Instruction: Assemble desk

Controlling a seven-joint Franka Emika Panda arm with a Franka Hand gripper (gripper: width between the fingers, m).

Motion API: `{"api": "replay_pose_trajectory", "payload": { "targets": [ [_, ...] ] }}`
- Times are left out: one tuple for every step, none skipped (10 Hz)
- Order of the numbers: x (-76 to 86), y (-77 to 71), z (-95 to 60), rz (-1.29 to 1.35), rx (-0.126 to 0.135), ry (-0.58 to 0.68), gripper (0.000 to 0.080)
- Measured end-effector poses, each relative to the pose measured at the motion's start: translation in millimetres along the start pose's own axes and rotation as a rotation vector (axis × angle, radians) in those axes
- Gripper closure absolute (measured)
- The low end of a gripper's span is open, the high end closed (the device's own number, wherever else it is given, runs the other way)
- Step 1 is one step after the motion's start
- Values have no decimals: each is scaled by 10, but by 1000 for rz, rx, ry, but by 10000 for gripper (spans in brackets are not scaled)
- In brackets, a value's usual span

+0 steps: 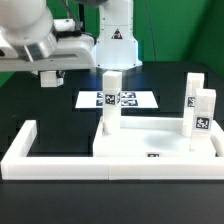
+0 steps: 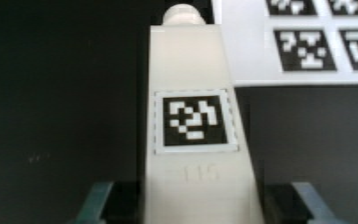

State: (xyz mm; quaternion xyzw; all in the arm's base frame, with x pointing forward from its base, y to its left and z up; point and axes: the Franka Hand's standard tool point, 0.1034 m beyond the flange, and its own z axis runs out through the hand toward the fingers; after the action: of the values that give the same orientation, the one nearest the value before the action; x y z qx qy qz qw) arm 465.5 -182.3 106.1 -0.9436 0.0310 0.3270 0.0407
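In the wrist view a white square leg (image 2: 194, 110) with a black-and-white tag runs lengthwise away from my gripper (image 2: 201, 205), its rounded tip at the far end. One dark finger (image 2: 101, 202) stands on each side of its near end, shut on it. In the exterior view my gripper (image 1: 50, 78) hangs at the upper left over black table; the held leg shows there as a small white block just under it. The desk tabletop (image 1: 150, 146) lies at the front. One leg (image 1: 110, 100) stands at its left, and two legs (image 1: 193, 95) (image 1: 204, 115) stand at its right.
The marker board (image 1: 117, 99) (image 2: 318, 40) lies behind the tabletop, just beside the held leg's far end. A long white border frame (image 1: 20, 150) wraps the tabletop's front and sides. The robot base (image 1: 115, 40) stands at the back.
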Motion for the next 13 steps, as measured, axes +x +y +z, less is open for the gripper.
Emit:
{"api": "replay_pose_trajectory", "payload": {
  "targets": [
    [42, -2, -48, -3, -12, 75, 511],
    [56, -147, -215, -1, -20, 133, 511],
    [88, -285, -488, -8, -26, 179, 511],
    [149, -338, -776, -13, -20, 239, 511],
    [221, -361, -1041, -1, -23, 292, 511],
    [289, -479, -1301, 8, -44, 387, 511],
    [261, -634, -1347, 8, -48, 458, 511],
    [246, -617, -1291, -5, -51, 490, 511],
    [287, -584, -1326, 0, -60, 548, 511],
    [321, -577, -1368, -1, -70, 631, 511],
    [333, -583, -1359, 7, -66, 686, 511],
    [386, -633, -1385, 26, -32, 721, 509],
    [443, -699, -1479, 56, 18, 777, 509]
  ]
}}
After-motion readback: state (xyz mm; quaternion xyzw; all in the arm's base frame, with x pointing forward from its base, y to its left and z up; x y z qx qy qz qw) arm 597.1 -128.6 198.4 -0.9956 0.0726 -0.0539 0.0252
